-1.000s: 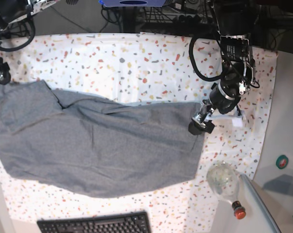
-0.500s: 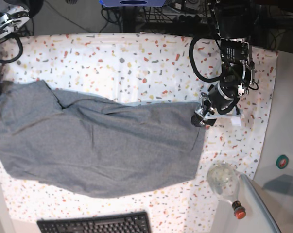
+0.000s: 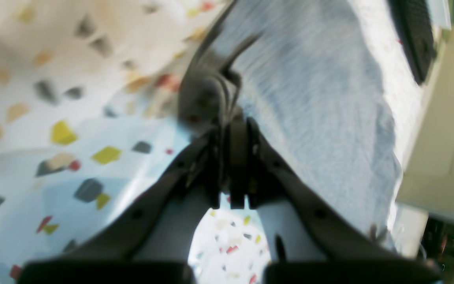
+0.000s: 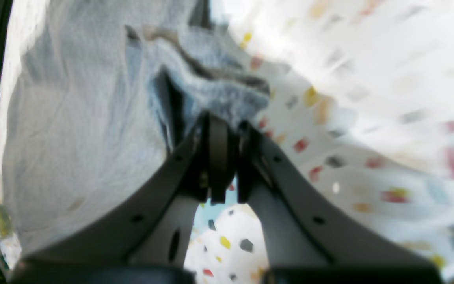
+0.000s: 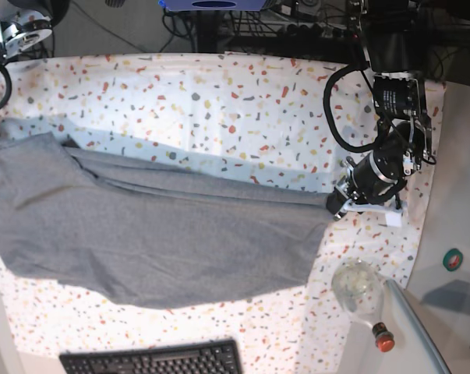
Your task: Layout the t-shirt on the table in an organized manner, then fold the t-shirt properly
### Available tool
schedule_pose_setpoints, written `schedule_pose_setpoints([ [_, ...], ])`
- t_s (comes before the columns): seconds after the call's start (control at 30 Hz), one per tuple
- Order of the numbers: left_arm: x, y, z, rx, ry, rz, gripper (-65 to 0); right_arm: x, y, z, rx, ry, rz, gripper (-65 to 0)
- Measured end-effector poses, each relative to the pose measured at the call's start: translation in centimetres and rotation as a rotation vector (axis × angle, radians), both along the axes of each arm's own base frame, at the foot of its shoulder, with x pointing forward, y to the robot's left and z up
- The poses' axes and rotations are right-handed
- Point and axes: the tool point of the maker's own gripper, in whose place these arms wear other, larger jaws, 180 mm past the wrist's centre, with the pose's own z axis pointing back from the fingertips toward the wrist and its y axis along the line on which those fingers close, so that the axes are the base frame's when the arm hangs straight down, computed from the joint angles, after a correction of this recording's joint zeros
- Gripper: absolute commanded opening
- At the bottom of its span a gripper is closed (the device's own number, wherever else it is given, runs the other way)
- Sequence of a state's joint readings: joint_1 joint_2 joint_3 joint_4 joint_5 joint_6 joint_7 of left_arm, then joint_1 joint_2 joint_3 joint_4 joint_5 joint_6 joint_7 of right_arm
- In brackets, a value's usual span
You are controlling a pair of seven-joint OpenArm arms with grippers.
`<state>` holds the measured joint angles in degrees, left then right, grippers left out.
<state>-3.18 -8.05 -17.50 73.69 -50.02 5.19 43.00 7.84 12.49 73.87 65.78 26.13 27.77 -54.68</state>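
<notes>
On the table (image 5: 219, 93), the t-shirt (image 5: 157, 241) shows no readable label, seemingly.

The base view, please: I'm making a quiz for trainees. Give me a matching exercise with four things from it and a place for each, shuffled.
Things:
1. t-shirt
2. left gripper
3. keyboard
4. glass bottle

Places:
A. bottom edge of the view
B. at the t-shirt's right corner
C. spread across the table
D. lower right, beyond the t-shirt

Pairs: 1-C, 2-B, 3-A, 4-D
</notes>
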Motion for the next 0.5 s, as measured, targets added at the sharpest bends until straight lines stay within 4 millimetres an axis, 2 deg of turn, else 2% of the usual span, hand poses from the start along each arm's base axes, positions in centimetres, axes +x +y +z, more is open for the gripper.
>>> schedule_pose_setpoints([
  [0.17, -2.1, 0.5, -1.6, 0.005, 0.068, 0.03, -65.0, 0.8, 1.2, -0.2, -0.009, 0.03, 0.069, -65.0],
  [0.3, -4.9, 0.9, -3.4, 0.014, 0.131, 0.036, -65.0, -1.1, 1.6, -1.5, 0.0, 0.082, 0.075, -65.0],
  [0.37, -5.6, 0.9, -3.8, 0.014, 0.144, 0.036, -65.0, -1.7, 1.4, -1.7, 0.005, 0.098, 0.06, -65.0],
  [0.5, -5.8, 1.0, -3.9, 0.015, 0.147, 0.037, -65.0, -1.5, 1.4, -1.6, 0.003, 0.089, 0.06, -65.0],
])
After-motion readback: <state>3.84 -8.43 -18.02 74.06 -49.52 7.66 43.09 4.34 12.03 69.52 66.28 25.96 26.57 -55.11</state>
